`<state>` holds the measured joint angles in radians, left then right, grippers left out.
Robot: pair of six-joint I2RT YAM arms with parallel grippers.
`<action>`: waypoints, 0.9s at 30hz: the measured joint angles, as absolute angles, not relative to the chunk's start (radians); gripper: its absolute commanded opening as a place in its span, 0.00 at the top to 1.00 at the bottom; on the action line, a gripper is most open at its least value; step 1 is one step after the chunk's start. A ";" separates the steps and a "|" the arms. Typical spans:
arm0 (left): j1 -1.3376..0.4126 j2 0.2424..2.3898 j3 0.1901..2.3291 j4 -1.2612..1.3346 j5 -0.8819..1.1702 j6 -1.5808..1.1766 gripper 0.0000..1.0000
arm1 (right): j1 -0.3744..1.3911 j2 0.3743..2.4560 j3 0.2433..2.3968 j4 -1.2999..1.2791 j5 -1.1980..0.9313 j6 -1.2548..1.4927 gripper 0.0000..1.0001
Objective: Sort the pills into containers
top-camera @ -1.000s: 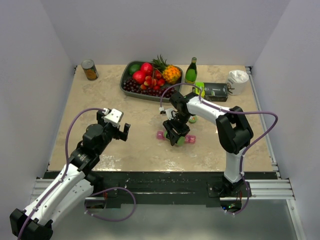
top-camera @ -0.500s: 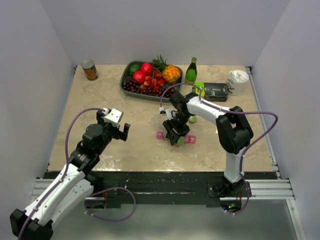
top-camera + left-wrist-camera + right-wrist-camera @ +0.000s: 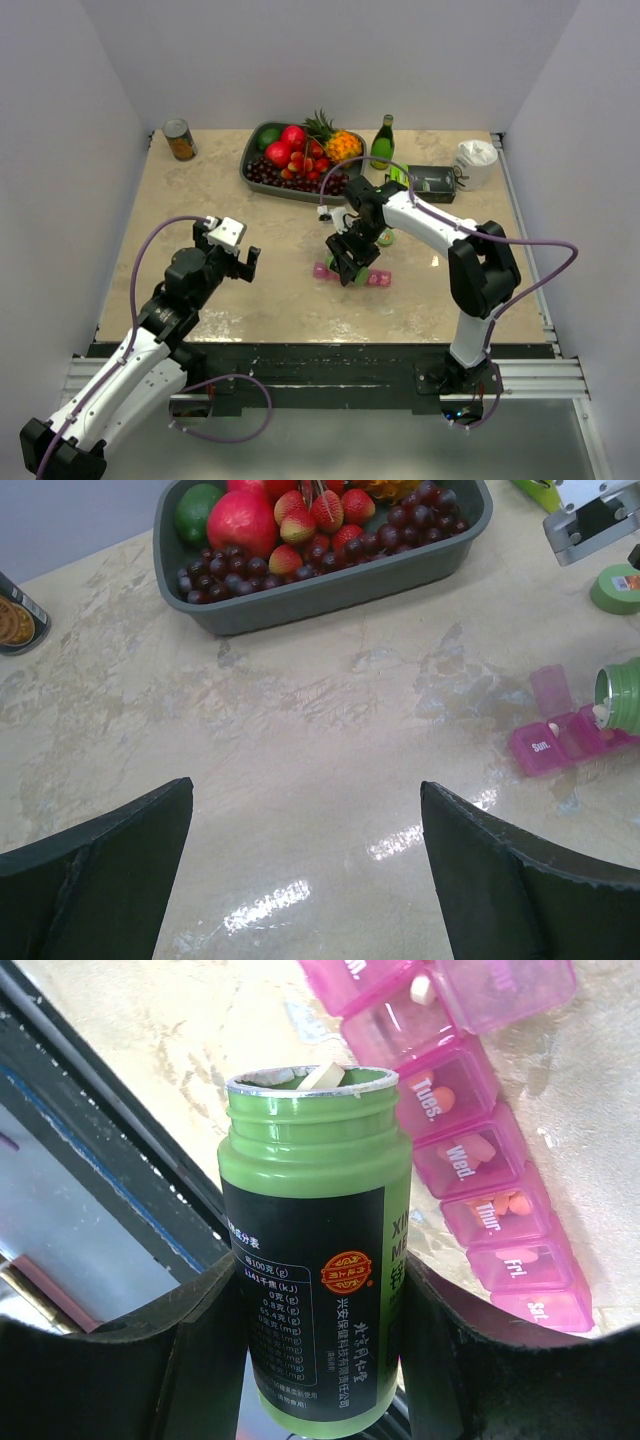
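Though overhead hides its pill [image 3: 322,1077], right claw [image 3: 315,1300] grips green bottle [image 3: 300,1160] (uncapped); left claw [image 3: 305,810] released.

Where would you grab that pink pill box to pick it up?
Probably pinch the pink pill organizer across its narrow width, coming straight down onto the closed Fri/Sat end. It lies flat, long and thin; the Sun end has a lid up and the green bottle tipped over it.

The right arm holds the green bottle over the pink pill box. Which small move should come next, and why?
Probably tilt the green bottle a little more. The right end effector grips it uncapped, one white pill lies at its mouth, and the open compartment of the pill organizer, with a second pill inside, lies just beyond the mouth.
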<state>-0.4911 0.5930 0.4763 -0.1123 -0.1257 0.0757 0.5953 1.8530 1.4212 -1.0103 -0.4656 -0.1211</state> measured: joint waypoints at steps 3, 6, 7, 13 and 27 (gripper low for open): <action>-0.491 0.590 0.476 -0.112 -0.126 0.076 0.01 | 0.595 1.837 1.421 -1.013 -0.480 -0.152 1.00; -0.491 0.584 0.476 -0.112 -0.126 0.076 0.01 | 0.595 1.816 1.421 -1.021 -0.500 -0.197 1.00; -0.491 0.582 0.476 -0.112 -0.125 0.076 0.01 | 0.595 1.809 1.421 -1.024 -0.509 -0.209 1.00; -0.491 0.542 0.476 -0.110 -0.108 0.075 0.01 | 0.595 1.723 1.449 -1.033 -0.597 -0.319 1.00; -0.485 0.356 0.422 -0.011 -0.001 0.092 0.00 | 0.554 1.322 1.568 -0.807 -0.757 -0.666 1.00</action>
<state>-0.4850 0.3557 0.4217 -0.0113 -0.0013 0.0921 0.5537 1.3220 1.5684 -0.8074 -0.7570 -0.6662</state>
